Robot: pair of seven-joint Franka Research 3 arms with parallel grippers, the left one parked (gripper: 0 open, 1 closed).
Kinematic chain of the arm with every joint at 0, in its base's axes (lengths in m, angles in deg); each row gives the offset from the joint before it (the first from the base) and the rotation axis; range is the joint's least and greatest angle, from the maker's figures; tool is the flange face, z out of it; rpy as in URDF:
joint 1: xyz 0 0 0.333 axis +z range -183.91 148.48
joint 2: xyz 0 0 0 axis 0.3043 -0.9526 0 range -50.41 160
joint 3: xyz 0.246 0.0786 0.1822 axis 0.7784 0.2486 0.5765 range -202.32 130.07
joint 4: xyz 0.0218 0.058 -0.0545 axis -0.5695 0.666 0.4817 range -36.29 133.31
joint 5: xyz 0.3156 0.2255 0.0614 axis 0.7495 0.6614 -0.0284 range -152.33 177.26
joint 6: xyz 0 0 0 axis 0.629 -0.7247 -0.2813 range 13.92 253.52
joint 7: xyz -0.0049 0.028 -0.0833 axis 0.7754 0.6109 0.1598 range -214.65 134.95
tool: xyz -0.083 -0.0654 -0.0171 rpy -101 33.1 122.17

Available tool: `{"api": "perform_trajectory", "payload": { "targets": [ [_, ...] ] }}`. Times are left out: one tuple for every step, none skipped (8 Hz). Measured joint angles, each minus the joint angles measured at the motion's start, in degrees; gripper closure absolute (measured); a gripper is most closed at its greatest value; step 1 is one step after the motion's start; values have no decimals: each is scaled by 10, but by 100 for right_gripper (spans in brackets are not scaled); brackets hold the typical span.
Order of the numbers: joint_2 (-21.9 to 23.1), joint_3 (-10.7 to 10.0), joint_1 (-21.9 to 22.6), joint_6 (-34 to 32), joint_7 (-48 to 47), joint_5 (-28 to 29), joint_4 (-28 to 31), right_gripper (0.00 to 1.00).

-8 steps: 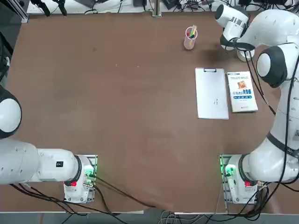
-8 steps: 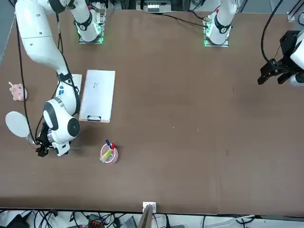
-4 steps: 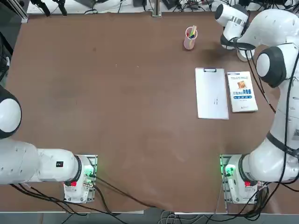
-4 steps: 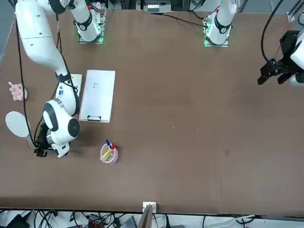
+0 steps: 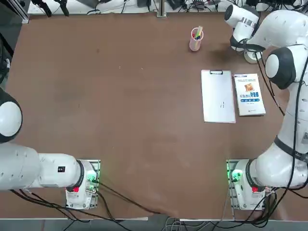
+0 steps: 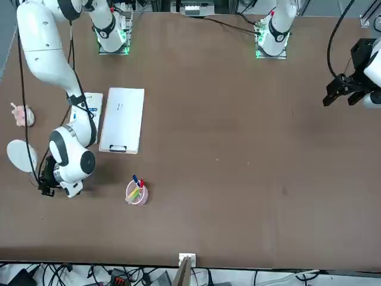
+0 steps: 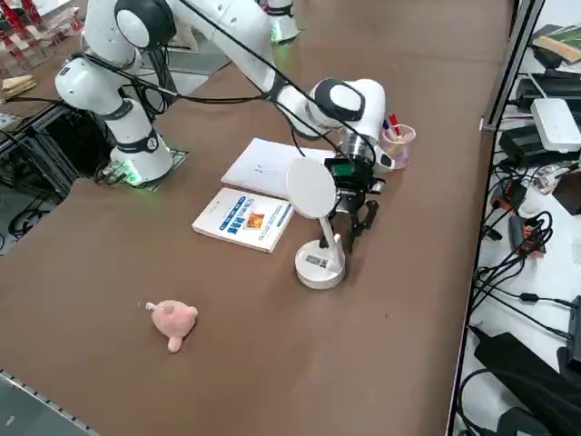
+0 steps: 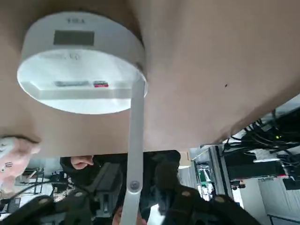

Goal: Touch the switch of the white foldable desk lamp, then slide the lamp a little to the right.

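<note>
- Over by the white lamp (image 7: 320,272), right gripper (image 8: 139,180) just nudged closer, fingers part-open around the stem (image 8: 136,140).
- Lamp hasn't budged, so slide's still to come imo.

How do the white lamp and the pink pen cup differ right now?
The lamp is white, the cup pink.
The lamp has a thin arm and flat head above its round base; the cup is a short open holder with pens.
The right gripper is open at the lamp's arm; the cup stands clear of it.
Both stand upright on the table.
</note>
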Motion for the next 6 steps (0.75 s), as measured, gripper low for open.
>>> {"api": "perform_trajectory", "payload": {
  "targets": [
    [0, 0, 0, 0, 4, 0, 0, 76],
    [0, 1, 0, 0, 5, 0, 0, 79],
    [0, 2, 1, 0, 5, 0, -1, 85],
    [0, 3, 2, 0, 5, 0, -1, 85],
    [0, 4, 2, -1, 6, 1, -1, 85],
    [0, 4, 2, -3, 8, 8, -3, 85]
  ]
}}
